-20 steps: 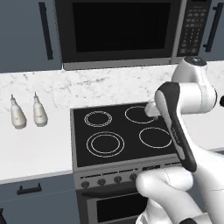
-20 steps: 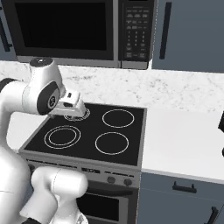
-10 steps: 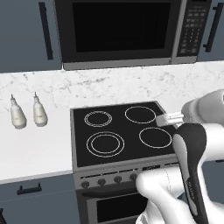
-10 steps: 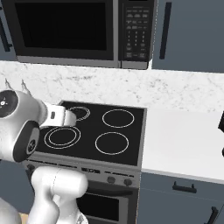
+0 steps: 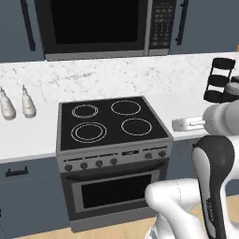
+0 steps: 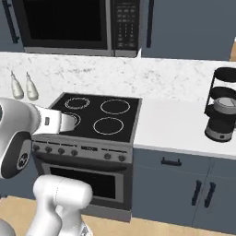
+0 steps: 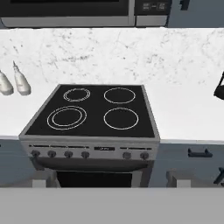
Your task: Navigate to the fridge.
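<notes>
The fridge is out of view. I face a black-topped stove [image 5: 112,123] set in a white marble counter [image 6: 179,124], with a black-fronted microwave [image 5: 95,25] above it. My gripper [image 5: 177,124] is held back from the stove, at counter height by its right front corner. In the right base view the gripper [image 6: 73,120] points across the stove's front left. In the hand view the fingertips [image 7: 41,180] stand wide apart and hold nothing, so the gripper is open.
Two white bottles [image 5: 16,102] stand on the counter left of the stove. A black tiered rack [image 6: 224,92] and a grey pot [image 6: 220,124] sit at the right. Dark blue cabinets [image 6: 184,184] run below, and wooden floor [image 5: 116,231] shows in front.
The whole picture has shifted: the base has backed away from the stove and moved right, bringing the rack and floor into view. The arm has folded down and back toward the base.
</notes>
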Tool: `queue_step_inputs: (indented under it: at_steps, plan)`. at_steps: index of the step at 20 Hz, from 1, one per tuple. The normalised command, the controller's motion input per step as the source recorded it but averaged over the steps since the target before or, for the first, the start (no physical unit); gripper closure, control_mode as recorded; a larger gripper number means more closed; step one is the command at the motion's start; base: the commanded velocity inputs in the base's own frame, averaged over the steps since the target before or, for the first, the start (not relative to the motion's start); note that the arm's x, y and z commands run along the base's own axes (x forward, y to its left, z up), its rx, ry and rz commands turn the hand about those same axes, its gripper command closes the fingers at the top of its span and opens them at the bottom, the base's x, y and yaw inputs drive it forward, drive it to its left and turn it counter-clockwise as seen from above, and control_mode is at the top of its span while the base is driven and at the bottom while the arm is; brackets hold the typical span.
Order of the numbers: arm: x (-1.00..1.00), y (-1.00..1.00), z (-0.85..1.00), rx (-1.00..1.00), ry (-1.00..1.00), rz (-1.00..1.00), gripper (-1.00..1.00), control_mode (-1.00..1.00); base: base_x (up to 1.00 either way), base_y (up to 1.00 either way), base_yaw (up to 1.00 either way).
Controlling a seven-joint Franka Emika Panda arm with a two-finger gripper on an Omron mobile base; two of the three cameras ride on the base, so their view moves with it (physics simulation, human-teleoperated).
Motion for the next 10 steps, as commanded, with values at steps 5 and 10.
queue_step_inputs:
  at_steps: [5, 10]
  plan:
    - [0.00, 0.00, 0.00, 0.00, 0.00, 0.00, -1.00, 1.00, -0.28, -0.63, -0.68]
    - [0.00, 0.00, 0.00, 0.00, 0.00, 0.00, -1.00, 1.00, 0.00, 0.00, -1.00]
